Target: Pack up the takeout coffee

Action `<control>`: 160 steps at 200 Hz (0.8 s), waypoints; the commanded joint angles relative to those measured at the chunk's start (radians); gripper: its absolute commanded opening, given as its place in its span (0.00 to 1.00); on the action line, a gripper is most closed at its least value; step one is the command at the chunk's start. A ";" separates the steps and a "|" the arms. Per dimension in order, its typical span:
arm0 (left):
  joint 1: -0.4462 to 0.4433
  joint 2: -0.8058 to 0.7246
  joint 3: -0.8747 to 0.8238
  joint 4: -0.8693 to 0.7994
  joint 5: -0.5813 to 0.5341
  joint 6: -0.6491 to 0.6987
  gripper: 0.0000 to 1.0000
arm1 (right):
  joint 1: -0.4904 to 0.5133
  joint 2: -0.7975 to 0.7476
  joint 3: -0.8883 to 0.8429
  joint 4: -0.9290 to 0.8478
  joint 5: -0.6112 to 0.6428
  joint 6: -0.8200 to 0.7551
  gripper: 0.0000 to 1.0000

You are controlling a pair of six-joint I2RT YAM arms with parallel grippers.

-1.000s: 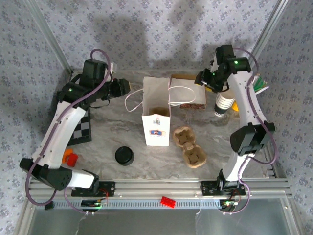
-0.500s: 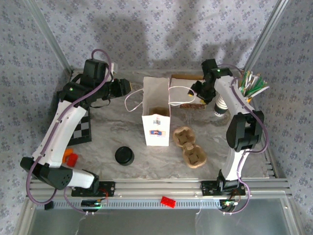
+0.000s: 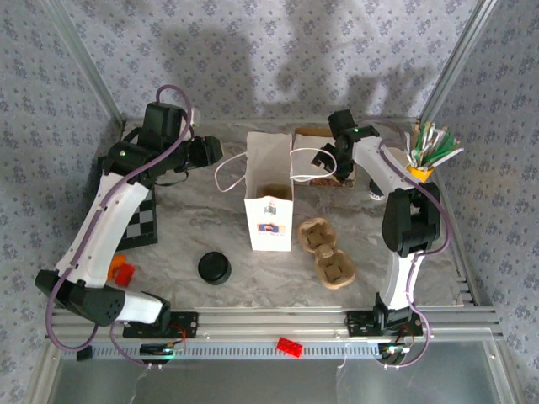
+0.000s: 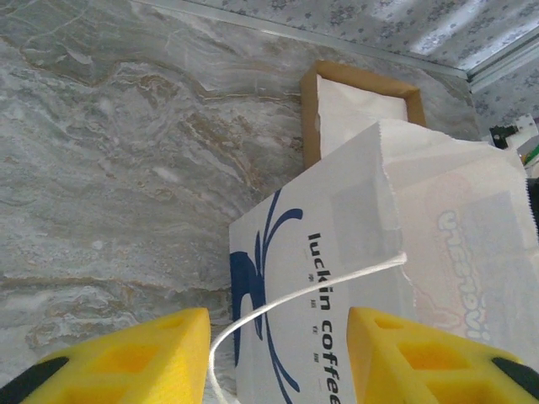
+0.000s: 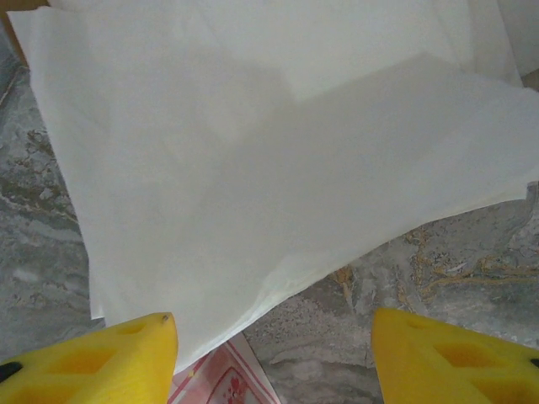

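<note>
The left pincer (image 4: 274, 337) and right pincer (image 5: 274, 337) both stand fingers apart.

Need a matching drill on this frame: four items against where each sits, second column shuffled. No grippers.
Things:
1 white paper bag
2 cardboard cup carrier
3 checkered board
4 red brick

Places:
a on the front rail
b standing upright mid-table
c at the left edge of the table
d lying just right of the bag

Pairs: 1-b, 2-d, 3-c, 4-a
</note>
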 commanded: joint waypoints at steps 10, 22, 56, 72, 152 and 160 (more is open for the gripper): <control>0.008 -0.035 -0.019 0.007 -0.009 0.035 0.47 | 0.016 0.031 -0.019 0.029 0.027 0.056 0.62; 0.010 -0.039 -0.025 0.009 -0.009 0.040 0.46 | 0.022 0.044 -0.011 0.035 0.027 0.058 0.60; 0.018 -0.044 -0.032 0.012 -0.009 0.041 0.46 | 0.024 0.067 0.019 0.030 0.036 0.058 0.55; 0.023 -0.046 -0.033 0.012 -0.009 0.040 0.47 | 0.024 0.075 0.032 0.026 0.035 0.058 0.50; 0.028 -0.042 -0.037 0.023 -0.007 0.034 0.47 | 0.026 0.087 0.059 0.025 0.033 0.059 0.39; 0.028 -0.043 -0.037 0.023 -0.006 0.034 0.47 | 0.025 0.089 0.067 0.026 0.041 0.056 0.36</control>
